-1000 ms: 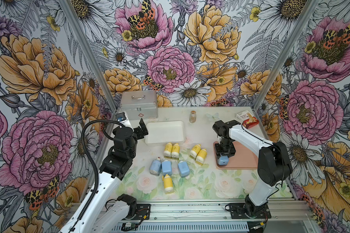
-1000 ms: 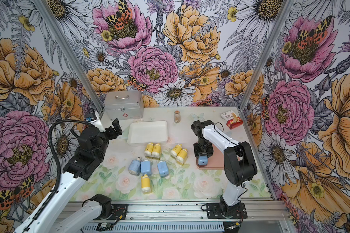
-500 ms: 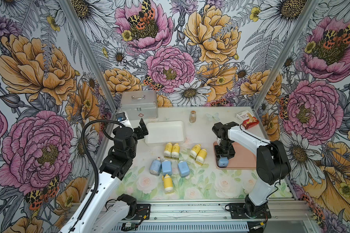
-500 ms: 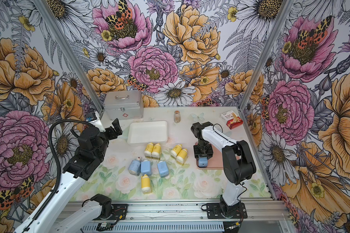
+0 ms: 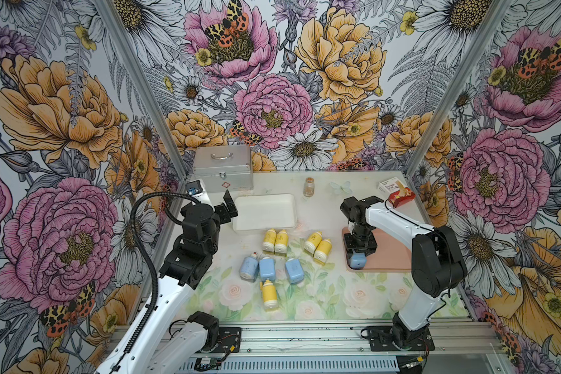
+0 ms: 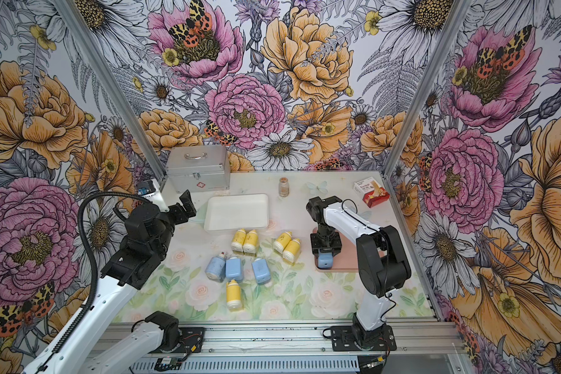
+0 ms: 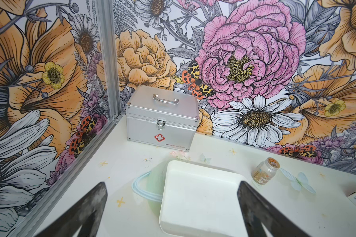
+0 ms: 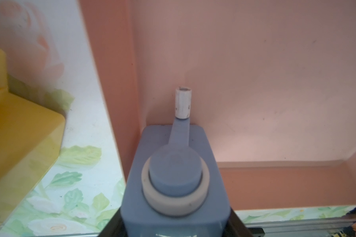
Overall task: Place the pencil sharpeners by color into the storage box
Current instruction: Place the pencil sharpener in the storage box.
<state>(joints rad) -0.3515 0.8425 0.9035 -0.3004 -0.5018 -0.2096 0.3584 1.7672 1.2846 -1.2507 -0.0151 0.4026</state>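
Observation:
My right gripper [image 5: 357, 254] points down, shut on a light blue pencil sharpener [image 5: 357, 260] [image 8: 174, 176] in the near left corner of the pink storage box [image 5: 392, 255] [image 8: 275, 71]. Whether it rests on the box floor I cannot tell. On the mat lie three more blue sharpeners [image 5: 248, 266] [image 5: 267, 268] [image 5: 294, 271] in a row. Two pairs of yellow ones [image 5: 275, 240] [image 5: 318, 246] lie behind them, and a single yellow one [image 5: 269, 294] in front. My left gripper [image 5: 229, 207] [image 7: 172, 188] hangs open and empty beside the white box [image 5: 264, 212] [image 7: 201, 201].
A shut silver case [image 5: 222, 168] stands at the back left. A small brownish vial [image 5: 309, 187] and a red-and-white carton [image 5: 396, 193] stand along the back. A yellow sharpener [image 8: 19, 133] lies close outside the pink box's left wall.
My right gripper has sunk a little lower into the pink box's corner with the blue sharpener still in it. The left arm has not moved.

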